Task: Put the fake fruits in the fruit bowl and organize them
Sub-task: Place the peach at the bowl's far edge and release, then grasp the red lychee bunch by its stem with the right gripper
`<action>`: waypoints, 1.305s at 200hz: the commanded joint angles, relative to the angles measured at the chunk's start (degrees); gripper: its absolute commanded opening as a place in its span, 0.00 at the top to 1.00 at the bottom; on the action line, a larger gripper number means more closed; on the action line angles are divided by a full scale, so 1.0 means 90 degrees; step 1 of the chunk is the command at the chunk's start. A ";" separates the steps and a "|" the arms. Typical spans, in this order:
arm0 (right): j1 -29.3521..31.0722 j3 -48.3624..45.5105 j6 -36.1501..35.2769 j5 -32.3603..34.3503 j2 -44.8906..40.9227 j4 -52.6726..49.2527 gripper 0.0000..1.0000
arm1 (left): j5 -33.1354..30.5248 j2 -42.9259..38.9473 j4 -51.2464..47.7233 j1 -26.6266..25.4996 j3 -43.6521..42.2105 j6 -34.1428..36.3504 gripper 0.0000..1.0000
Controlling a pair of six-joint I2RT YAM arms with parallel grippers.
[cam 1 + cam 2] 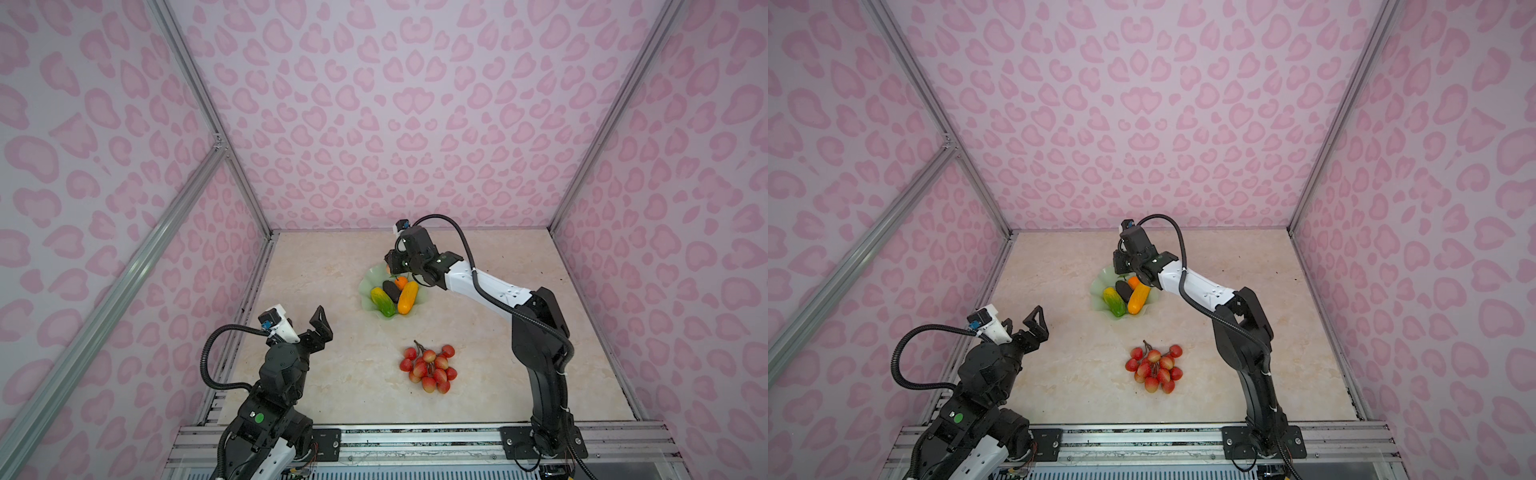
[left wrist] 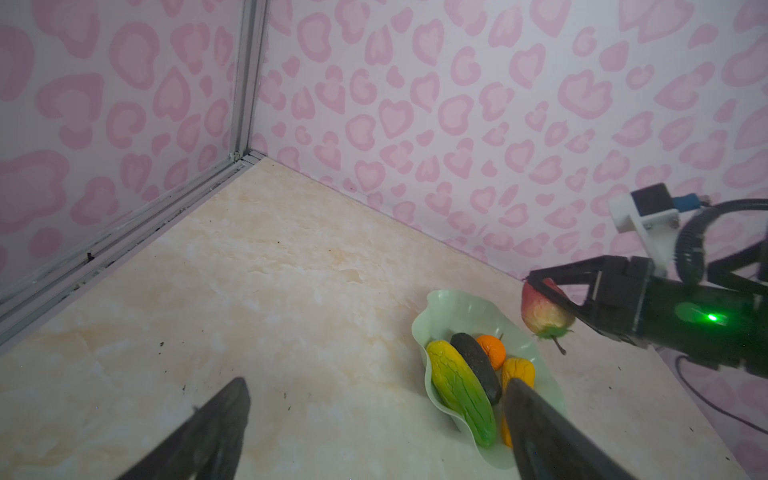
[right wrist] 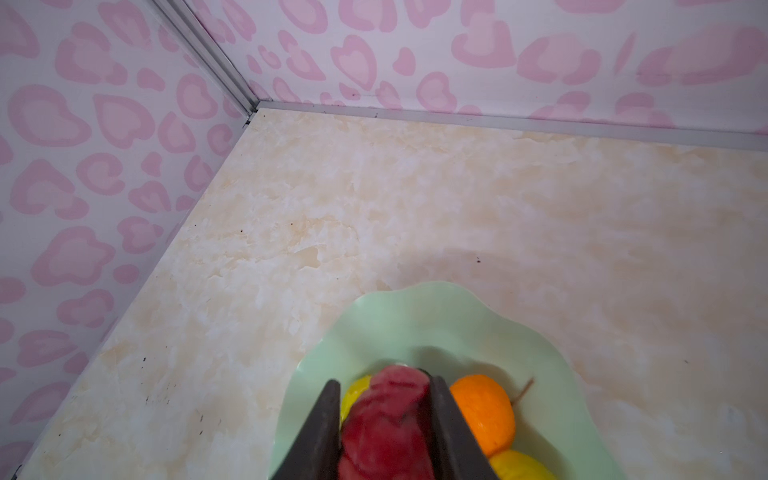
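Fruit lay in the fruit bowl [image 1: 365,286] in both top views: a yellow-green oblong [image 1: 383,302], a dark oval [image 1: 391,291], an orange ball [image 1: 401,282] and an orange-yellow oblong [image 1: 407,298], packed side by side. A red berry bunch [image 1: 430,368] lay on the tabletop [image 1: 478,353], well apart from the bowl, nearer the arm bases. The right hand [image 1: 392,264] hung over the bowl's far edge, jaws hidden under its own wrist; the left hand [image 1: 1021,322] stood raised near the left wall, spread wide and empty. From the left wrist, the right hand gripped a red strawberry [image 2: 544,311] in the air above the bowl — clear of the fruit below. From the right wrist, both fingers [image 3: 326,428] pressed the strawberry's sides, the orange ball just beside.
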 commanded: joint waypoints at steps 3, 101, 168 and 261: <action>-0.0014 0.0979 -0.0217 -0.0197 0.0884 -0.0785 0.70 | 0.0574 -0.0103 -0.0045 0.0009 -0.0023 0.0113 0.04; -0.0081 0.2328 -0.0268 -0.0390 0.2105 -0.1369 0.37 | 0.1035 -0.0038 0.0024 0.0009 -0.0017 0.0015 0.04; -0.0102 -0.0341 -0.0396 -0.0178 -0.0568 -0.0422 0.33 | 0.1014 0.0158 0.0165 0.0007 0.0049 0.0015 0.04; 0.0827 -0.6175 0.0850 -0.0030 -0.4917 -0.0527 0.37 | 0.1233 0.0711 0.0452 0.0007 0.0129 0.0015 0.04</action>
